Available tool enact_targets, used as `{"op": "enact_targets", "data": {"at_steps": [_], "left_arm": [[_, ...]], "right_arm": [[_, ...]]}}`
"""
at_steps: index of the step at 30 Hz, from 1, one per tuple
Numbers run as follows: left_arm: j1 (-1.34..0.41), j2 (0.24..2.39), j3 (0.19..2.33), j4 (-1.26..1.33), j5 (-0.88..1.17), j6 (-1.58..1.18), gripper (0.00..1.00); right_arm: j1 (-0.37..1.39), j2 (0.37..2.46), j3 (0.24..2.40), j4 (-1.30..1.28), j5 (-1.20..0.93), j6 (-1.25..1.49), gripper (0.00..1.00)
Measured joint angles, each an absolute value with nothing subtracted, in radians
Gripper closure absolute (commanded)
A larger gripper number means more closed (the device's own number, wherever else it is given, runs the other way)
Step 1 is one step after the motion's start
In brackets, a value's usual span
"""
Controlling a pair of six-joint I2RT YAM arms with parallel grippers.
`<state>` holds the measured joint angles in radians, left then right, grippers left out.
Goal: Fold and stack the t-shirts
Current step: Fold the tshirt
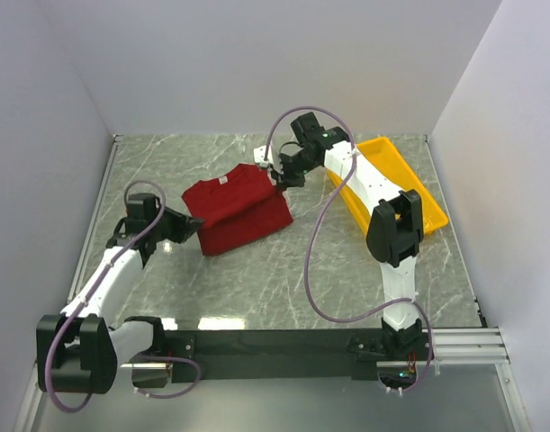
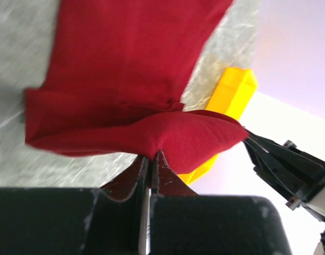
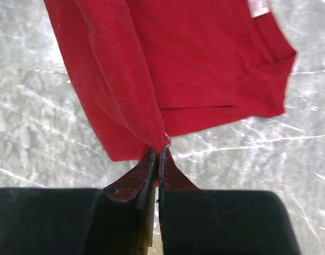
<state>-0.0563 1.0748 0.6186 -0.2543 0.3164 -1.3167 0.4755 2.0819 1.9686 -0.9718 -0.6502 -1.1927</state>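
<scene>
dark red t-shirt (image 1: 238, 211) mid surface (image 1: 284, 288), partly folded. my left jaws clamped shut on its left-side fold, right jaws pinching right-side edge, yellow tray (image 1: 414, 180) near far-right corner.

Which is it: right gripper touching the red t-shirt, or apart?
Touching. The right wrist view shows the right gripper pinching a fold of the t-shirt.

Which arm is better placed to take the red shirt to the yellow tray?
Right, probably: right gripper holds the t-shirt nearest the yellow tray; left gripper holds its far side.
</scene>
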Motion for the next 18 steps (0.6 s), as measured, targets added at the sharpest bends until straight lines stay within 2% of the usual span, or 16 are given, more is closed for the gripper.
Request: {"op": "enact_targets", "data": {"at_steps": [6,18], "left_arm": [[-0.021,1.135,0.707,-0.211,0.368,-1.266,0.99],[-0.007,1.253,0.743,-0.101,0.456,-1.24,0.99]], "right_arm": [[0.458,2.097,2.011,-0.958,-0.664,-1.163,1.0],[0.449,2.097,2.008,-0.865,-0.678,-1.069,1.0]]}}
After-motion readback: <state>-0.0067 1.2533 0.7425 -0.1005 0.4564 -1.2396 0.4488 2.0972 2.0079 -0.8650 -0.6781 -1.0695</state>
